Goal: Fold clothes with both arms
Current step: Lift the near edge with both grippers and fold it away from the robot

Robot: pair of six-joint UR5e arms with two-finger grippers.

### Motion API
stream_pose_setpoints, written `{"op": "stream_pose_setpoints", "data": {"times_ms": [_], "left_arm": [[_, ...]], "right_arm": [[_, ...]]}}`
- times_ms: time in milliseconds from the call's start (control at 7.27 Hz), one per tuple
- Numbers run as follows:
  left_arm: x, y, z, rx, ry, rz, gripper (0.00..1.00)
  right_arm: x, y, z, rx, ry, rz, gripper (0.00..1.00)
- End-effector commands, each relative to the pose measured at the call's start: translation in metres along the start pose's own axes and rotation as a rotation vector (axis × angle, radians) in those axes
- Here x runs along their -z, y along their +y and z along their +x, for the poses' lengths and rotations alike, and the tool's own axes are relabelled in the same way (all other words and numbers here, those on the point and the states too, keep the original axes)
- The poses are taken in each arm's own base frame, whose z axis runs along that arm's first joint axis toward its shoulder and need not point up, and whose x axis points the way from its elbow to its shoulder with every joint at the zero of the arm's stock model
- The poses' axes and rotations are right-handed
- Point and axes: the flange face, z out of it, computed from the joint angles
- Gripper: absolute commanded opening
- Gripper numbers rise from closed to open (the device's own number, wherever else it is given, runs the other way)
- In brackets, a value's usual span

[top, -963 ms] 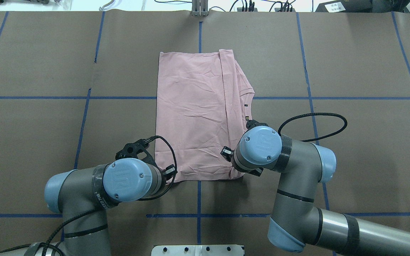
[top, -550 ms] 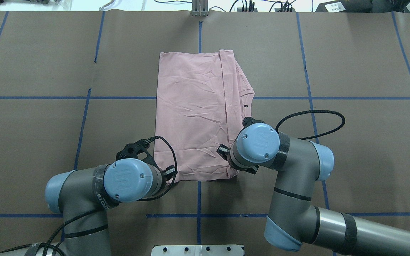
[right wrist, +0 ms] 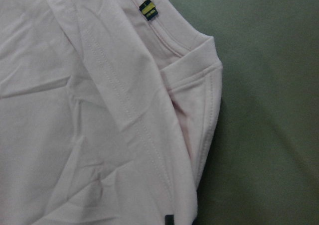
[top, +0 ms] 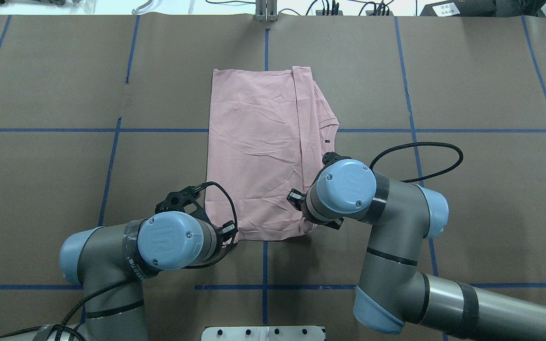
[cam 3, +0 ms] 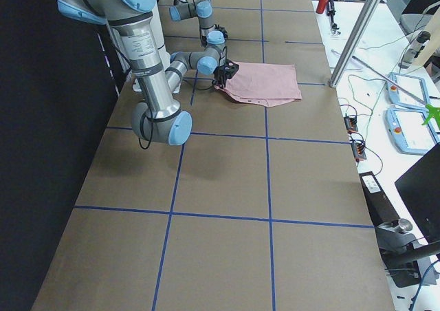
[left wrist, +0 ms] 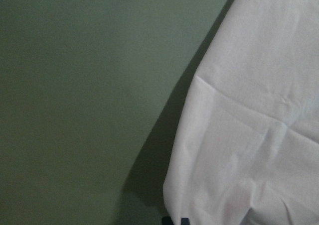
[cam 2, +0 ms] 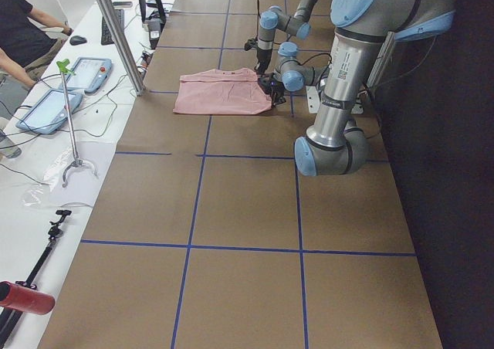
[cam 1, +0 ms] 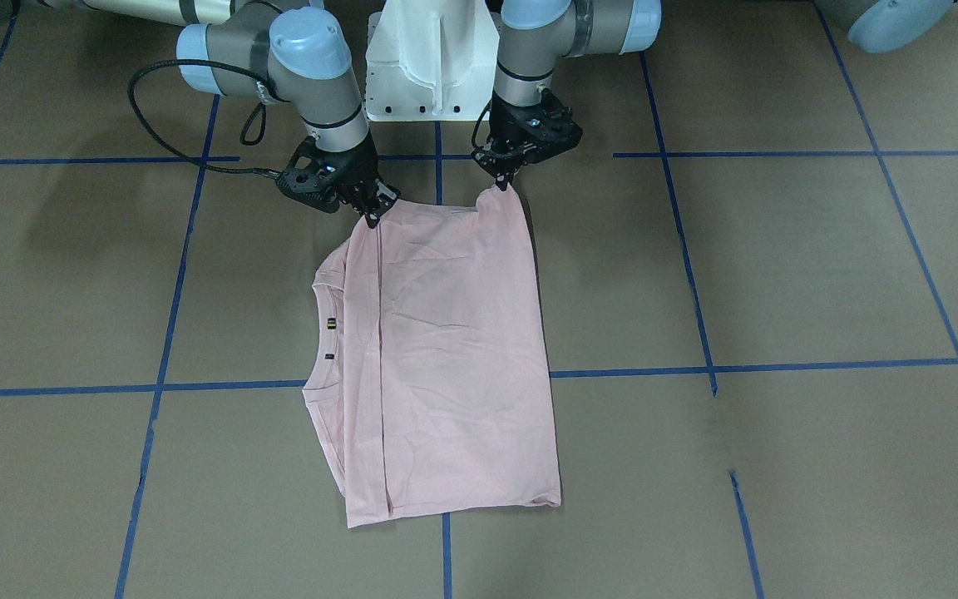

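- Since the earlier overhead pictures the right arm (top: 386,213) has swung its wrist slightly inward, and the near right corner of the cloth has drawn in with it. The left arm (top: 112,246) has hardly shifted.
- The pale pink T-shirt (top: 254,151) lies mid-table (top: 467,213), with its collar (cam 1: 317,287) toward the robot's right and one long panel already folded over. No print shows.
- The left gripper (cam 1: 502,179) is clamped on the near left corner, which peaks up off the table.
- The right gripper (cam 1: 372,212) looks pinched together on the near right corner, lower down.
- The step in hand is probably lifting the near edge to carry it over to the far edge.
- To do it well, both corners should rise level and travel evenly, with the edge between them taut but not stretched.
- The layered right side could slip from its grip, so the cloth should be lying down before either grip lets go.
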Motion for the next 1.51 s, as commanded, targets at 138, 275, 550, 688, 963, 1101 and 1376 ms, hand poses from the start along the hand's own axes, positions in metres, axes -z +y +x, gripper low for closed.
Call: {"op": "stream_pose_setpoints", "data": {"times_ms": [138,275,550,688,963,1101,1376], "left_arm": [[0.046,0.038,-0.016,-0.037,-0.004,-0.054,0.0],[0.062,0.047,-0.018,-0.048,0.004,-0.072,0.0],[0.061,0.052,-0.017,-0.06,0.006,-0.083,0.0],[0.058,0.039,-0.013,-0.049,0.013,-0.055,0.0],[0.063,-0.052,0.021,-0.021,0.11,0.047,0.0],[0.037,-0.107,0.042,0.012,0.141,0.057,0.0],[-0.004,-0.162,0.05,0.025,0.174,0.084,0.0]], "right_arm": [[0.046,0.043,0.035,0.058,-0.054,-0.075,0.0],[0.044,0.058,0.038,0.073,-0.052,-0.096,0.0],[0.04,0.056,0.035,0.083,-0.052,-0.084,0.0],[0.044,0.025,0.028,0.052,-0.061,-0.043,0.0],[0.05,-0.028,0.002,-0.015,-0.081,0.029,0.0],[0.05,-0.045,-0.018,-0.036,-0.09,0.052,0.0],[0.039,-0.076,-0.054,-0.074,-0.081,0.082,0.0]]}}
